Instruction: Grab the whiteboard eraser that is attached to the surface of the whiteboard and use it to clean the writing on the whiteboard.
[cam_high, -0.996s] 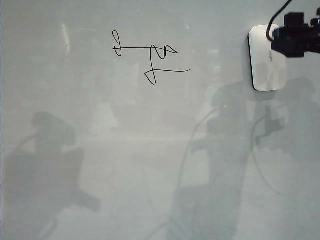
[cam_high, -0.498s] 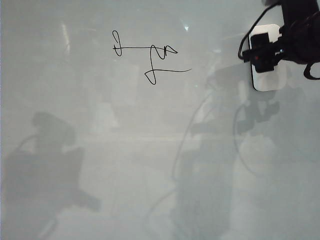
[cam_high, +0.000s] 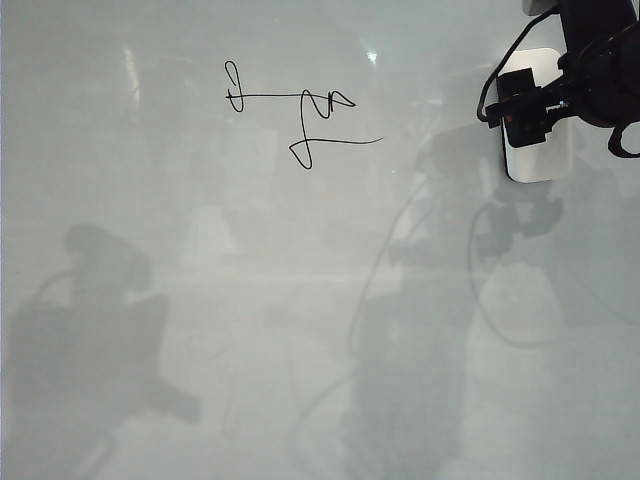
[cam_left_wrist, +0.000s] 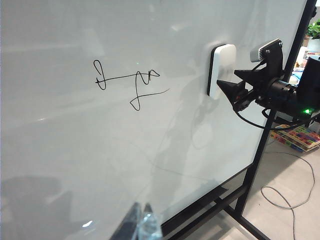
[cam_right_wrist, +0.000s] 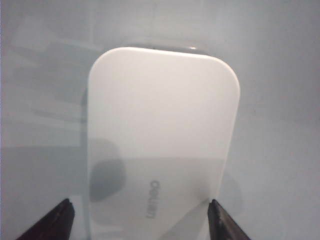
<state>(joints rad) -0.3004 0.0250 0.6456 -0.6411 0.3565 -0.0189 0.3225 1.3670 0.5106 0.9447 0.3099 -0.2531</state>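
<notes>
Though partly hidden, whiteboard eraser between wide-set right gripper fingertips.

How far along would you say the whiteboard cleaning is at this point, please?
Nothing is wiped: the writing is whole on the whiteboard. In hand: the right gripper faces the whiteboard eraser, fingers spread either side, not gripping. The left gripper waits low. Left: grasp, pull off, wipe.

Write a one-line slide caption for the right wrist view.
Right gripper, jaws open, straddles the whiteboard eraser stuck on the whiteboard.
</notes>
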